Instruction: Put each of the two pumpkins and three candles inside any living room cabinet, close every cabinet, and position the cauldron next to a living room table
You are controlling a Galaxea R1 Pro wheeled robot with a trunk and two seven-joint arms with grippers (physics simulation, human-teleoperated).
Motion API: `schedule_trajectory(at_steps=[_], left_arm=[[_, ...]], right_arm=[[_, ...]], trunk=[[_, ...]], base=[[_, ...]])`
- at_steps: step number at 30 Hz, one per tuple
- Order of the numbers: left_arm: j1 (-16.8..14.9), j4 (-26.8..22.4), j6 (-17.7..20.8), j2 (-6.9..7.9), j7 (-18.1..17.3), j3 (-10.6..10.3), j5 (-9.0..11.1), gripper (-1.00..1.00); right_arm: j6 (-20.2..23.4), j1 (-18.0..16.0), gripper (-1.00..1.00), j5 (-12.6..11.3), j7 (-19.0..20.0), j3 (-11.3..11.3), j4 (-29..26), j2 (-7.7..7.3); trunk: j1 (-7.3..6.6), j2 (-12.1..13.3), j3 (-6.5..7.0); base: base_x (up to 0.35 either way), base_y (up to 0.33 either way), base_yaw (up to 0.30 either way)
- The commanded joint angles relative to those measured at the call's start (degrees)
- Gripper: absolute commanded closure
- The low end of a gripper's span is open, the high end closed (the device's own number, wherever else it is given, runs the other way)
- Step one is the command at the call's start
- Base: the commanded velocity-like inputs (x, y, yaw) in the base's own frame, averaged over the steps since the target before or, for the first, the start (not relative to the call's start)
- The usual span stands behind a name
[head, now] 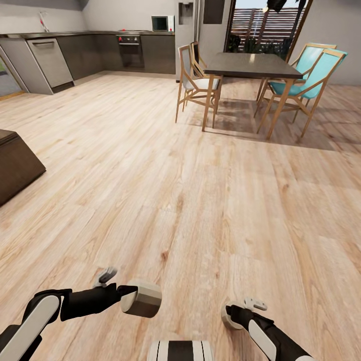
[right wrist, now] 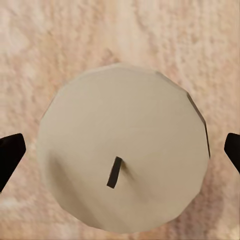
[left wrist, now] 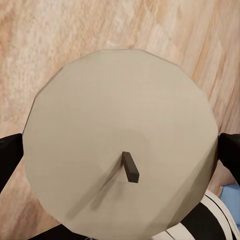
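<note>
Underfoot, pale wooden floor [head: 165, 200] spreads out ahead of both grippers toward a kitchen run [head: 90, 50] along the far wall. Well ahead of the right gripper [head: 245, 308] stands a dark-topped dining table [head: 250, 65] on light wooden legs, with a wood-framed chair [head: 193, 82] at one end and two teal-seated chairs [head: 306, 80] at the other. Off ahead of the left gripper [head: 131, 297] and out to its left, a dark-brown low unit [head: 15, 165] shows one corner at the edge of the head view.

Each hand carries a candle. The left gripper's black fingers [left wrist: 9, 160] sit against either side of a pale beige, faceted round candle [left wrist: 120, 145] with a short dark wick. The right gripper's fingers [right wrist: 10, 152] flank a second candle [right wrist: 122, 150] of the same look; whether they press on it cannot be told.
</note>
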Motion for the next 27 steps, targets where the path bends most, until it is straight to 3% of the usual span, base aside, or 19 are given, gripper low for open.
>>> schedule_trajectory(at_steps=[1,8,12,27], left_arm=[[0.0,0.0,0.1,0.04,-0.2,0.0,0.0,1.00],[0.0,0.0,0.1,0.04,-0.2,0.0,0.0,1.00],[0.0,0.0,0.1,0.04,-0.2,0.0,0.2,1.00],[0.0,0.0,0.1,0.04,-0.2,0.0,0.3,1.00]], right_arm=[[0.1,0.0,-1.00,-0.5,-0.5,0.5,-0.2,-0.09],[0.0,0.0,-1.00,-0.5,-0.3,0.5,-0.1,-0.13],[0.0,0.0,-1.00,-0.5,-0.3,0.5,-0.1,-0.09],[-0.1,0.0,-1.00,-0.5,0.7,0.5,-0.1,-0.09]], trunk=[[-0.01,0.0,-0.04],[-0.01,0.0,-0.04],[0.09,-0.1,-0.93],[0.09,-0.1,-0.93]], base=[[0.000,0.000,0.000],[0.000,0.000,0.000],[0.000,0.000,0.000],[0.000,0.000,0.000]])
